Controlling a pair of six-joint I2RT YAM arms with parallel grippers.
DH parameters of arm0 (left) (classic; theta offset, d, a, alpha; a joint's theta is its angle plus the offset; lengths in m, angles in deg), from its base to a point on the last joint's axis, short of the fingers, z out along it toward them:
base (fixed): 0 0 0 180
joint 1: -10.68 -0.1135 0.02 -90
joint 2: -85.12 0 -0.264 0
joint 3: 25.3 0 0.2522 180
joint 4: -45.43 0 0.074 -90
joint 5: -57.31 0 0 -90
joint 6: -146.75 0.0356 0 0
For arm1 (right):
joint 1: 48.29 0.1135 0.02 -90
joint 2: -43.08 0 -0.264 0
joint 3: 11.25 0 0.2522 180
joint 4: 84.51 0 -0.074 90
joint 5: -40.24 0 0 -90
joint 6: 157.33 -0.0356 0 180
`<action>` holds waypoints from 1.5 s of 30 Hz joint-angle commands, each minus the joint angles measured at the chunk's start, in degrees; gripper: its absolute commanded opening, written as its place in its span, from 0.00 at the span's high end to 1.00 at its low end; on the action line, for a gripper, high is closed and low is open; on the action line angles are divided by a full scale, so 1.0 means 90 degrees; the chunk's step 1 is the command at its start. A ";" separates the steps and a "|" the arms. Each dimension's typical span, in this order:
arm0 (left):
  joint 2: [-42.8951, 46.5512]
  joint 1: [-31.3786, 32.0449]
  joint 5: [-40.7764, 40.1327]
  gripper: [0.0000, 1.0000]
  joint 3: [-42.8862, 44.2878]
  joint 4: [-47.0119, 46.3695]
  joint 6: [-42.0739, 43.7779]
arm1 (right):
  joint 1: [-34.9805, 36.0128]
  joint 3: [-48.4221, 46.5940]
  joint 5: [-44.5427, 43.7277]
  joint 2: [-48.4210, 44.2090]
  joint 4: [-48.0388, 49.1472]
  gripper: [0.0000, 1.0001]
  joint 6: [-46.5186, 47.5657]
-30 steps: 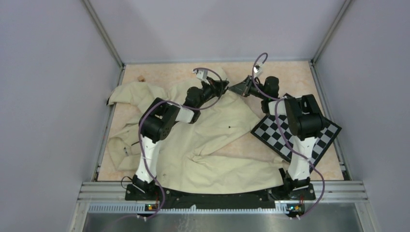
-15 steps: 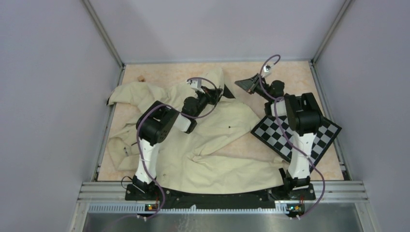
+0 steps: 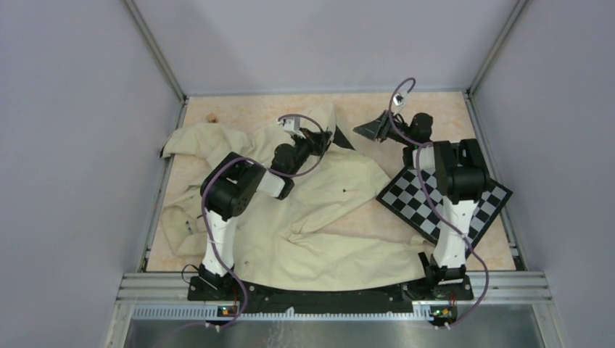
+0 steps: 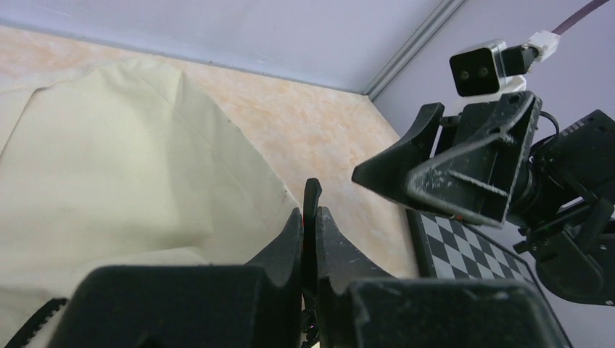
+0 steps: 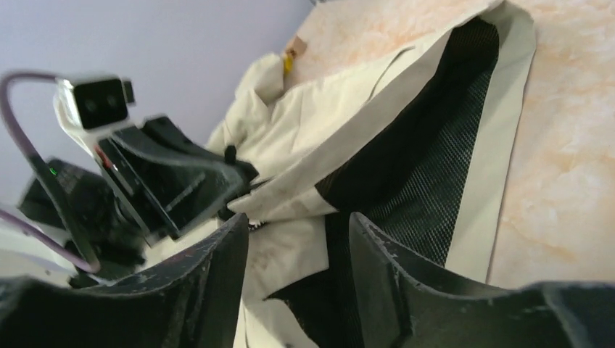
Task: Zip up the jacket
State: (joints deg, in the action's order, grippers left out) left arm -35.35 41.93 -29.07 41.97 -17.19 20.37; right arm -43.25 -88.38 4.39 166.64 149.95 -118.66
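Item under inspection: the jacket (image 3: 319,210) is lying spread and heavily wrinkled over most of the desk (image 3: 450,109). Its hem is running along the near edge between the arm bases, and its collar end is reaching toward the far wall. One corner is lying just beside the checkerboard (image 3: 406,199).

Left gripper (image 3: 325,138): it is sitting at the collar end with its jaws pressing together on a thin black tab (image 4: 312,192). I am taking this for the zipper pull or an edge of the zipper tape, though the pictures are not settling which.

Right gripper (image 3: 370,129): it is hovering above bare desk just beyond the collar. Its jaws are standing apart with nothing between them, and it is facing the black mesh lining (image 5: 428,159) of the turned-back front.

Handling assessment: the cloth is looking light, soft and limp. It is likely to bunch and drag rather than slide as one piece, and a pull on the slider alone is likely to lift the whole front. The tab is small and stiff and may be slipping out of a shallow pinch. The sounder holds appear to be the tab itself for one gripper and the fabric edge beside the zipper tape for the other, so the track is being kept taut.
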 commanded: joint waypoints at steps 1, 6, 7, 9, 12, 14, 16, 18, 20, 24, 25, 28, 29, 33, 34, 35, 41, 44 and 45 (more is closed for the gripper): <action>0.0047 0.0032 0.0148 0.94 0.0554 0.0029 -0.0076 | 0.0315 -0.0357 0.0487 -0.1094 -0.2610 0.44 0.2777; -0.0105 0.0034 0.0223 0.95 0.0907 0.0191 -0.0032 | 0.0886 -0.0806 0.0021 -0.1263 -0.4671 0.27 0.4565; -0.0119 0.0029 0.0237 0.95 0.0939 0.0195 -0.0020 | 0.0916 -0.0846 0.0002 -0.1247 -0.4718 0.28 0.4586; -0.0135 0.0025 0.0255 0.96 0.0975 0.0196 -0.0019 | 0.0971 -0.0886 0.0036 -0.1225 -0.4666 0.30 0.4570; -0.0173 0.0030 0.0296 0.96 0.0998 0.0188 -0.0057 | 0.1036 -0.0991 0.0029 -0.1155 -0.4802 0.36 0.4644; -0.0202 0.0025 0.0313 0.96 0.1006 0.0157 -0.0082 | 0.1053 -0.1054 0.0065 -0.1076 -0.4877 0.42 0.4654; -0.0218 0.0027 0.0311 0.96 0.1025 0.0156 -0.0092 | 0.1054 -0.1118 0.0111 -0.1018 -0.4943 0.50 0.4658; -0.0211 0.0026 0.0315 0.97 0.1045 0.0173 -0.0084 | 0.1061 -0.1082 0.0177 -0.0997 -0.4831 0.58 0.4598; -0.0191 0.0027 0.0308 0.97 0.1055 0.0192 -0.0052 | 0.1061 -0.1096 0.0238 -0.0989 -0.4779 0.66 0.4516; -0.0162 0.0026 0.0310 0.97 0.1074 0.0205 -0.0027 | 0.1066 -0.1103 0.0275 -0.0955 -0.4762 0.63 0.4482; -0.0160 0.0026 0.0318 0.97 0.1081 0.0200 -0.0037 | 0.1067 -0.1103 0.0243 -0.0948 -0.4788 0.61 0.4507; -0.0151 0.0018 0.0322 0.97 0.1095 0.0209 -0.0048 | 0.1067 -0.1126 0.0307 -0.0890 -0.4682 0.61 0.4399; -0.0150 0.0025 0.0327 0.97 0.1091 0.0209 -0.0063 | 0.1075 -0.1139 0.0361 -0.0859 -0.4615 0.64 0.4328; -0.0125 0.0024 0.0359 0.96 0.1083 0.0177 -0.0128 | 0.1095 -0.1269 0.0419 -0.0721 -0.4594 0.93 0.4239; -0.0101 0.0031 0.0365 0.96 0.1055 0.0169 -0.0157 | 0.1096 -0.1273 0.0390 -0.0705 -0.4490 1.00 0.4159; -0.0059 0.0025 0.0364 0.94 0.1007 0.0153 -0.0169 | 0.1094 -0.1255 0.0363 -0.0715 -0.4333 1.00 0.4059; 0.0479 0.0030 0.0042 0.77 0.0304 0.0115 -0.0149 | 0.1096 -0.0975 -0.0057 -0.0995 -0.3945 1.00 0.4031; 0.0803 0.0037 -0.0140 0.74 -0.0001 0.0282 -0.0148 | 0.1092 -0.0971 -0.0040 -0.0994 -0.3863 1.00 0.4042; 0.0905 0.0051 -0.0201 0.70 -0.0096 0.0393 -0.0159 | 0.1096 -0.0969 -0.0047 -0.0998 -0.3888 1.00 0.4069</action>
State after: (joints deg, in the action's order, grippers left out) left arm -32.99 41.95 -28.86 43.88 -13.03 19.17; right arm -33.44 -96.99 5.17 159.85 110.63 -82.90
